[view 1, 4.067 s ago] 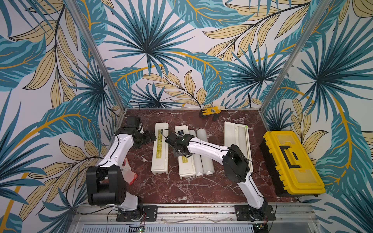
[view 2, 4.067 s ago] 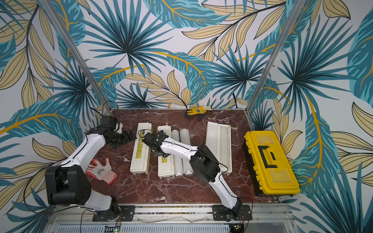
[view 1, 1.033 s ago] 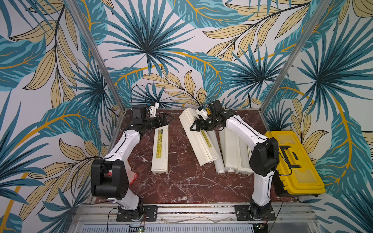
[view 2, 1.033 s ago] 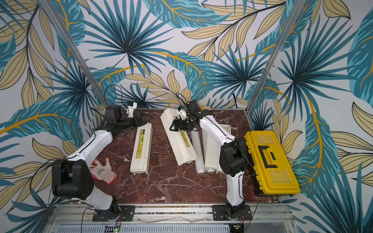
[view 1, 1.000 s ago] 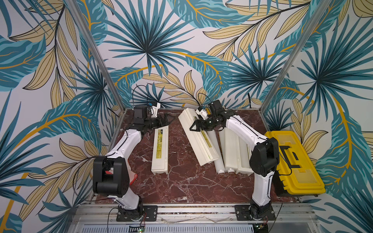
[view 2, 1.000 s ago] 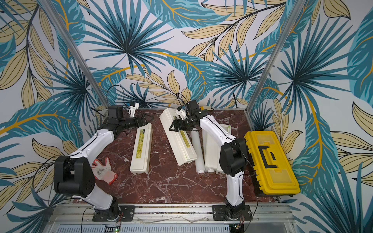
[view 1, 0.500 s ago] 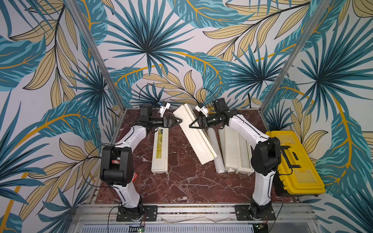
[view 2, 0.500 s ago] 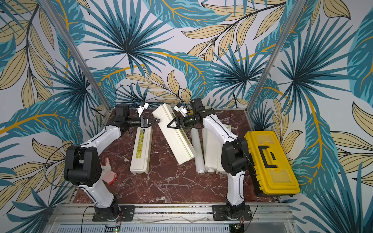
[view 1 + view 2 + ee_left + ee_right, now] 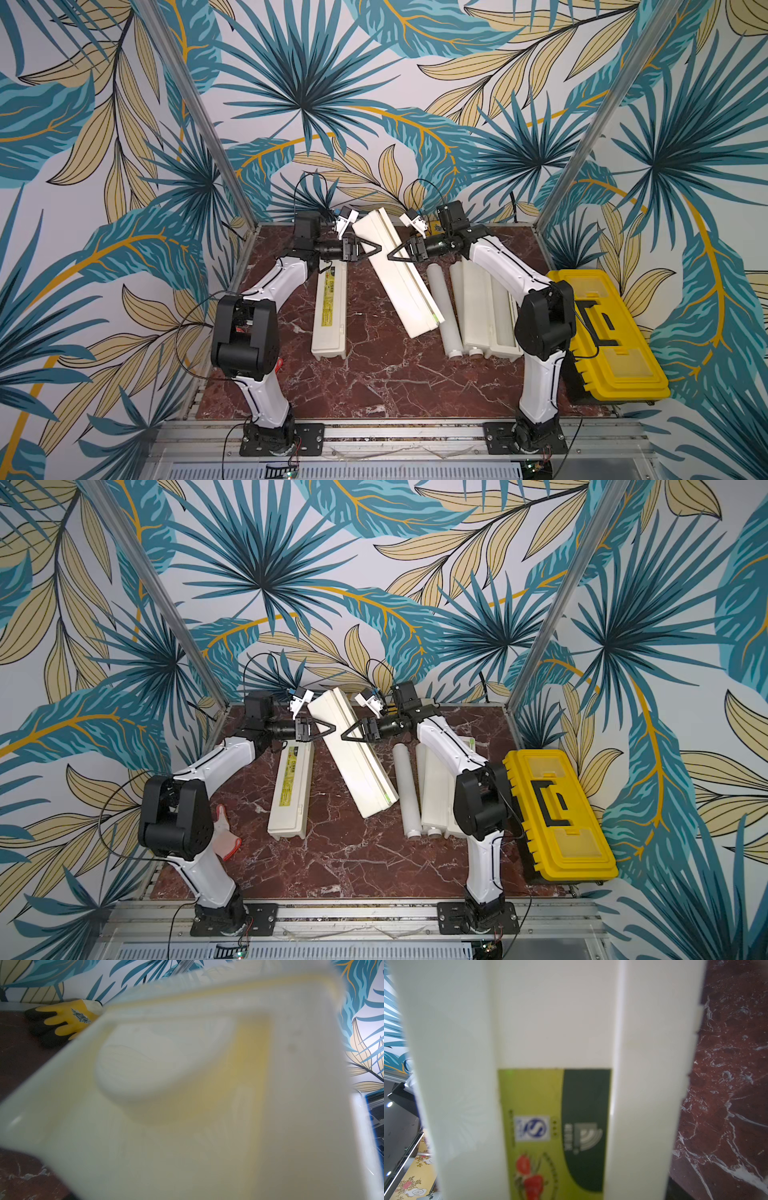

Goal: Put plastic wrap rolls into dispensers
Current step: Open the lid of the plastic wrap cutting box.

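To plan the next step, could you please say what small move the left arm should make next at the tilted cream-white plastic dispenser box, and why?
Probably close the left gripper on the cream-white rectangular plastic dispenser box: its jaws stand open beside the raised far end, which only the right gripper grips; the near end rests on the marble table.

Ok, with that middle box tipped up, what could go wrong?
The tilted dispenser is gripped near its far end by the right tool only; the left tool is open, so it may slip or swing. Its low end sits beside a loose roll and could knock it rolling.
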